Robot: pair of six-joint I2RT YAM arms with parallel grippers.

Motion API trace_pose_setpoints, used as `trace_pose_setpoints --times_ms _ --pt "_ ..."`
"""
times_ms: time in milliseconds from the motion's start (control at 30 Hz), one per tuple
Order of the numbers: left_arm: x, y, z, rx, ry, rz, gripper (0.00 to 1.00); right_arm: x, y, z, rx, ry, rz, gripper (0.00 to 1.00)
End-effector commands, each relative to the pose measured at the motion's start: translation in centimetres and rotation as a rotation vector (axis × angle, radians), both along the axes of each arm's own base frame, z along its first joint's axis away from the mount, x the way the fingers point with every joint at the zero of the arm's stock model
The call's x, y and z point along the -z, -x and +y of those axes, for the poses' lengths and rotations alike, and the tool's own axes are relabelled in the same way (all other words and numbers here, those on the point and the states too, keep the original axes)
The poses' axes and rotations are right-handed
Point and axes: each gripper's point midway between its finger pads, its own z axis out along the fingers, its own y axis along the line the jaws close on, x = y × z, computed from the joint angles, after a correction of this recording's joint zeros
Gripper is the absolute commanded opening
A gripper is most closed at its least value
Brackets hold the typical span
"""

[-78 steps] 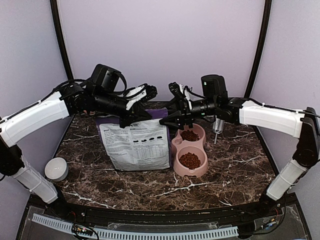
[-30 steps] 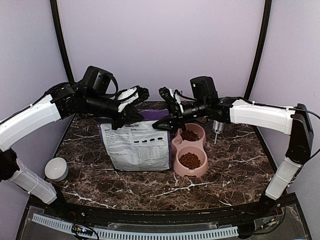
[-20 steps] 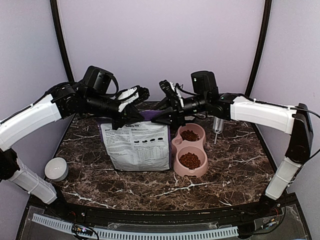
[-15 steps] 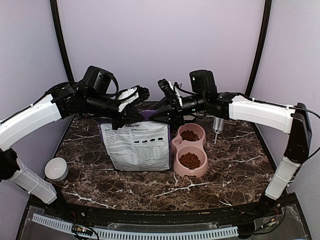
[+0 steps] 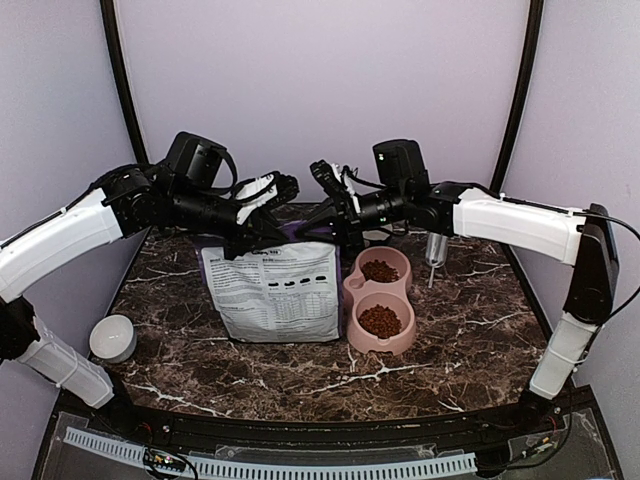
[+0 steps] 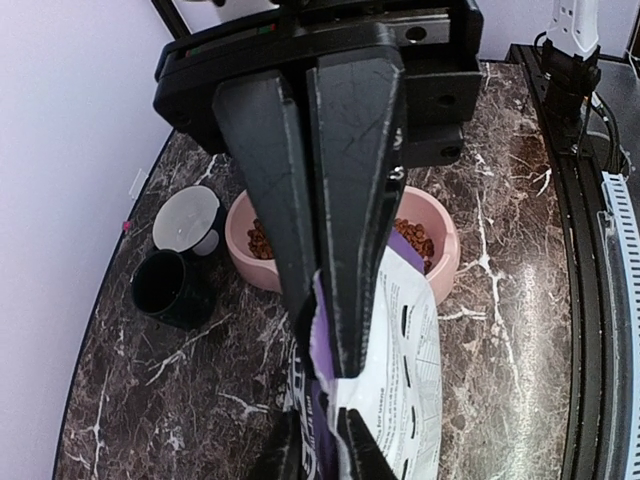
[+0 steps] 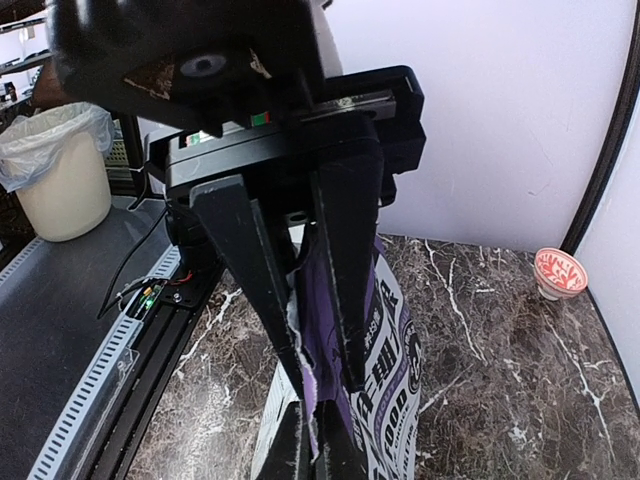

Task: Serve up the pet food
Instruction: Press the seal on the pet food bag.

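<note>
Pet food (image 5: 380, 320): reddish-brown kibble heaped in both compartments of the pink double bowl (image 5: 381, 347), right of centre in the top view.
Bag (image 5: 278, 295): stands upright at centre, just left of the bowl. Its grey printed side faces the camera and purple shows at its top edge.
Left gripper (image 6: 322, 345): fingers pressed nearly together with the bag's top edge pinched between them. A thin slit remains, so the firmness of the hold cannot be told.
Right gripper (image 7: 322, 385): fingers closed onto the purple top edge from the opposite side.
Reason for the hold: two pinches on one edge probably keep the limp bag upright and its mouth under control. With both compartments filled, pouring looks done, so the hold likely serves to close or park the bag.
Bowl placement: close beside the bag, probably so that a short tilt reaches it.
Hidden: in the top view the grippers cover the bag's mouth, so open or sealed cannot be told. Any kibble inside the bag is unseen.
Cut off: in the left wrist view the fingers mask most of the bowl, and only part of each compartment shows.
Unclear: a transparent vessel (image 5: 435, 255) stands right of the bowl; its contents cannot be made out.
White bowl (image 5: 112, 337): lower left of the top view, well apart from the bag.
</note>
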Motion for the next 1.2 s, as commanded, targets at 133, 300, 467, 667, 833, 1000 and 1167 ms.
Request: trace_pose_setpoints --times_ms 133,300,467,667,833,1000,1167 --pt "-0.1 -0.4 2.2 -0.065 -0.046 -0.056 0.00 -1.1 0.2 -0.1 0.004 -0.006 -0.038 0.00" --pt "-0.4 -0.5 3.1 -0.082 -0.052 -0.077 0.00 -1.1 0.3 -0.4 0.008 -0.003 -0.040 0.00" --pt "-0.2 -0.8 4.0 -0.107 -0.075 -0.078 0.15 -1.2 0.2 -0.8 0.015 -0.003 -0.040 0.00" --pt "0.3 -1.0 4.7 -0.128 -0.092 -0.085 0.00 -1.4 0.1 -1.0 0.017 -0.006 -0.041 0.00" --pt "-0.1 -1.2 5.2 -0.145 -0.080 -0.094 0.00 -1.2 0.0 -1.1 0.020 -0.001 -0.037 0.00" --pt "-0.3 -1.4 5.9 -0.170 -0.090 -0.106 0.04 -1.2 -0.1 -1.4 0.029 -0.002 -0.039 0.00" --pt "0.3 -1.8 7.2 -0.207 -0.113 -0.123 0.04 -1.3 -0.2 -1.7 0.034 -0.004 -0.039 0.00"
